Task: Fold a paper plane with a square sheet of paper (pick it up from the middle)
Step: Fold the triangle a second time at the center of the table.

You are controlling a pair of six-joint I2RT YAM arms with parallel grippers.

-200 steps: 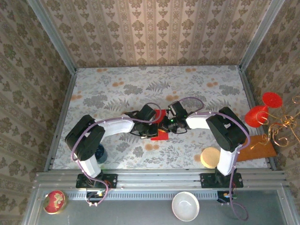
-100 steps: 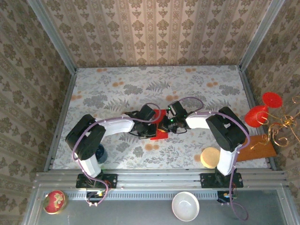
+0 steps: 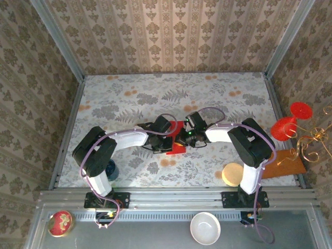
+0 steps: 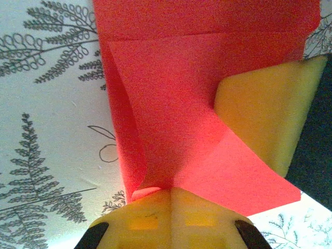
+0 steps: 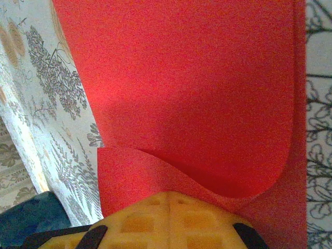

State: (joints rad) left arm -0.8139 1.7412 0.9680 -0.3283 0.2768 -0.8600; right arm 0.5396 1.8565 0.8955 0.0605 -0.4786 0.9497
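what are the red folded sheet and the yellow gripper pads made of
The bright red square sheet of paper looks like thin matte paper: it holds sharp creases and curls softly. The right gripper's yellow finger pads look like soft rubber or foam, matte, with moulded square dimples; which is unclear.

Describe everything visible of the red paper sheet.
The red paper sheet is thin, matte, plain and bright red. It is not flat: the left wrist view shows a straight fold line across it and overlapping layers, and the right wrist view shows a curled, bowed flap. It is at the middle of the floral tabletop, between the two arms. The left gripper and right gripper are each shut on an edge of it.
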